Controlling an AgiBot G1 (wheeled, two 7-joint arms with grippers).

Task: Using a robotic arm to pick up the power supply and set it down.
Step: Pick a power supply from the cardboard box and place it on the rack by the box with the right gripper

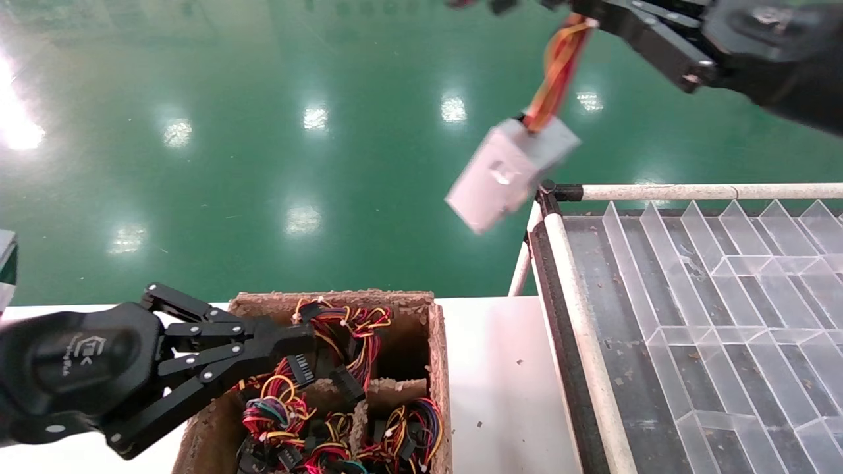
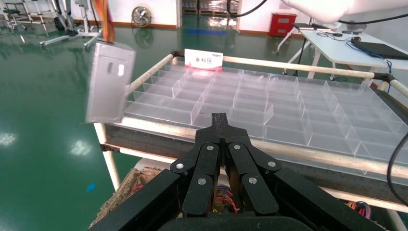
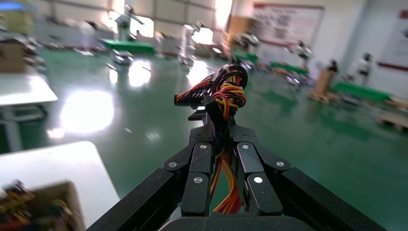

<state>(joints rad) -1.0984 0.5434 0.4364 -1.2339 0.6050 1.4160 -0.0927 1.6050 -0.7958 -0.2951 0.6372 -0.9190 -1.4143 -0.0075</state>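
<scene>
Right gripper [image 3: 219, 130] raised high, fingers pinched tight on the wire bundle [image 3: 225, 96], red, yellow and orange strands running between them. Power supply [image 1: 510, 172] dangling tilted from those wires in mid-air, over the green floor [image 1: 263, 131], just beside the corner of the rack of clear dividers [image 1: 724, 276]. Left gripper [image 1: 299, 334] closed, holding nothing, above the cardboard box [image 1: 440, 368] of wire harnesses.

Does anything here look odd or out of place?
Yes. The right gripper holds the power supply only by its wire bundle, so the metal box dangles tilted over the floor beside the divider tray.
</scene>
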